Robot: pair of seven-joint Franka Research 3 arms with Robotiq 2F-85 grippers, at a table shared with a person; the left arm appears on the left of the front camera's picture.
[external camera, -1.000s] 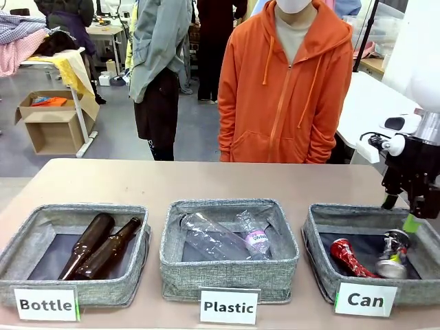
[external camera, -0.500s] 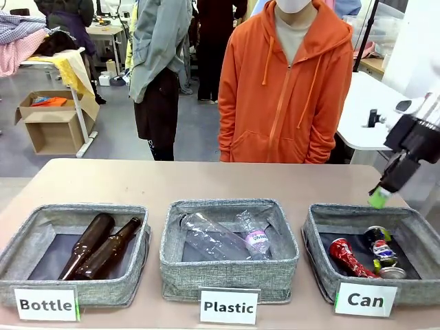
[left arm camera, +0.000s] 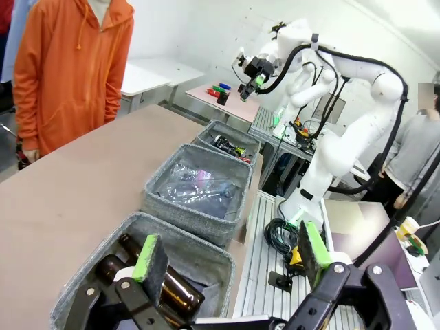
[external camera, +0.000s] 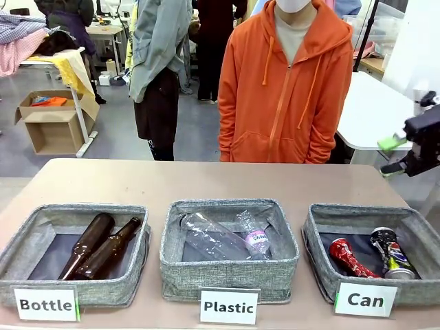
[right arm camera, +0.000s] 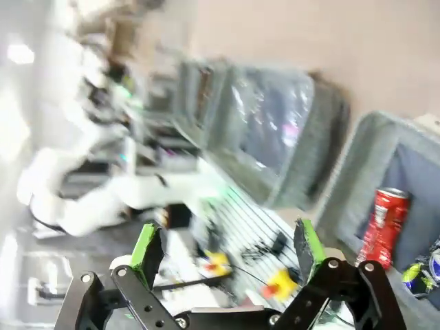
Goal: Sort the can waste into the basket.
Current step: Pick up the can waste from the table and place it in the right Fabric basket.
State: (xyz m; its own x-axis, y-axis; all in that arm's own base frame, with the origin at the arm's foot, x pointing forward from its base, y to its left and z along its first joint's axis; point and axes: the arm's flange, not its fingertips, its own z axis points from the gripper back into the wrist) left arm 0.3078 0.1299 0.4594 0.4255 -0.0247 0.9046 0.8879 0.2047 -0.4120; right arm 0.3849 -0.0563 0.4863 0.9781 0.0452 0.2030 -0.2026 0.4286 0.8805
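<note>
The grey woven basket (external camera: 313, 237) with the "Can" sign (external camera: 365, 300) stands at the table's right end. Two crushed cans lie side by side on its dark bottom: a red can (external camera: 348, 257) and a black-blue can (external camera: 389, 252). My right gripper (external camera: 393, 156) hangs open and empty, tilted, well above the basket's far right corner. In the blurred right wrist view the red can (right arm camera: 385, 216) and the basket wall (right arm camera: 357, 172) show to the right of its open fingers. My left gripper (left arm camera: 230, 258) is open and empty above the bottle bin (left arm camera: 206, 251).
Two like bins stand left of the basket: "Plastic" (external camera: 229, 275) with clear bottles, and "Bottle" (external camera: 69, 292) with brown glass bottles. A person in an orange hoodie (external camera: 285, 89) stands at the far side. Bare tabletop (external camera: 206, 179) lies behind the bins.
My right gripper let go of the black-blue can, which dropped and settled beside the red one. The gripper then rose up and right, tilting. The left arm stayed put.
</note>
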